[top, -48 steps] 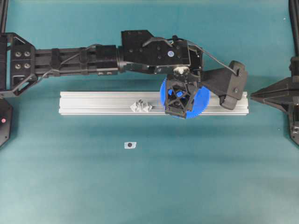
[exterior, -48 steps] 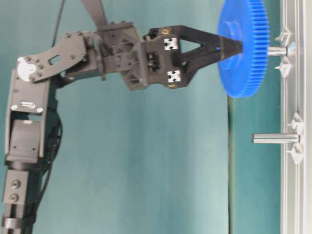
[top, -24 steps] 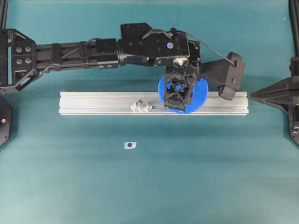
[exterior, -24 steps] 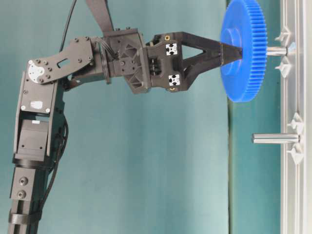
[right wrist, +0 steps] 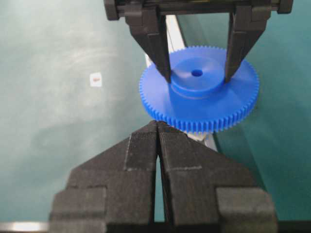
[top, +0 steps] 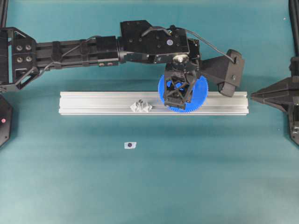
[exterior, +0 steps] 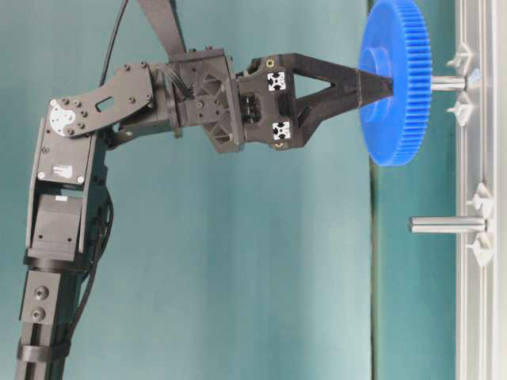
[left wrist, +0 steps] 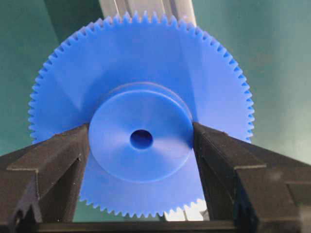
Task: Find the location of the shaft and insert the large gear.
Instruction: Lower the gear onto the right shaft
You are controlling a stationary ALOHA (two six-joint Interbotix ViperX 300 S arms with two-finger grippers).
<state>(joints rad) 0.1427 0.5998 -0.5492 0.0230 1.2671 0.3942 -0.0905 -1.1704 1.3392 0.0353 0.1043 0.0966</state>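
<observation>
Gear held over the shaft, shifted up the rail since a second ago

Gear first: the large gear (top: 183, 91) sits clamped by its raised hub between the two fingers of the left tool (left wrist: 141, 141), teeth free all round and the hub hole open toward the wrist camera. From table level the large gear (exterior: 396, 81) stands face-on to the aluminium rail (exterior: 479, 317), with the shaft (exterior: 448, 81) poking out from behind it in line with the hub; whether the pin has entered the hole cannot be told. A second, longer pin (exterior: 447, 225) stands further along the same rail, well apart from the gear.

Compared with a second ago, the gear has moved in the overhead view: it then hung lower across the rail (top: 93, 102), its rim past the near edge, and now it lies higher, centred nearer the rail's far edge. In the table-level view the tool has tilted slightly and the gear sits about as far from the rail as before.

On the counter (top: 210, 177) a small white tag (top: 130, 145) with a dark dot lies unmoved. The right tool (right wrist: 159, 141) rests at the side, fingers pressed together, holding nothing.
</observation>
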